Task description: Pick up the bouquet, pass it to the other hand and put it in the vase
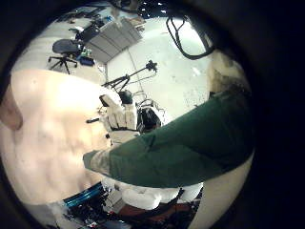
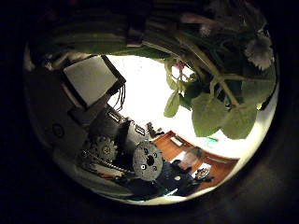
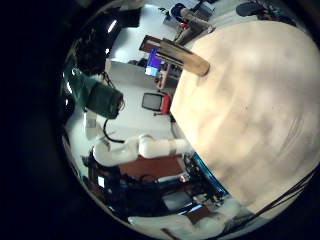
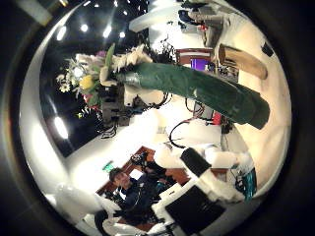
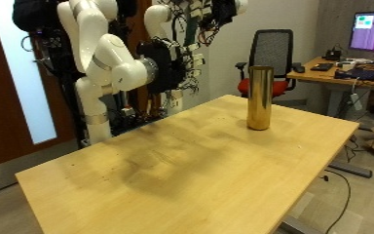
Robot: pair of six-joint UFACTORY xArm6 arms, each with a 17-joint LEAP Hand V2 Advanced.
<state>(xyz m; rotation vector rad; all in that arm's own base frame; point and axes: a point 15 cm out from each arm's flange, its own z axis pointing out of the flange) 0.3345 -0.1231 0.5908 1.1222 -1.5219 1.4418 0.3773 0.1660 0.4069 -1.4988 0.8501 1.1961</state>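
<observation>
Gripping bouquet (image 4: 187, 87) in left robot hand (image 4: 126, 96).

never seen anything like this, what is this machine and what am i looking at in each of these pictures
These are two white robot arms, each ending in a black and white fingered hand. The outside view is from a fixed camera by the light wooden table, on which stands one tall gold cylindrical vase. The four round pictures come from tiny wide-angle cameras on the hands' palms. The right palm's view shows the left hand gripping a green-wrapped bouquet up in the air. The left palm's view shows the wrap close up, with the right hand beyond it.
</observation>
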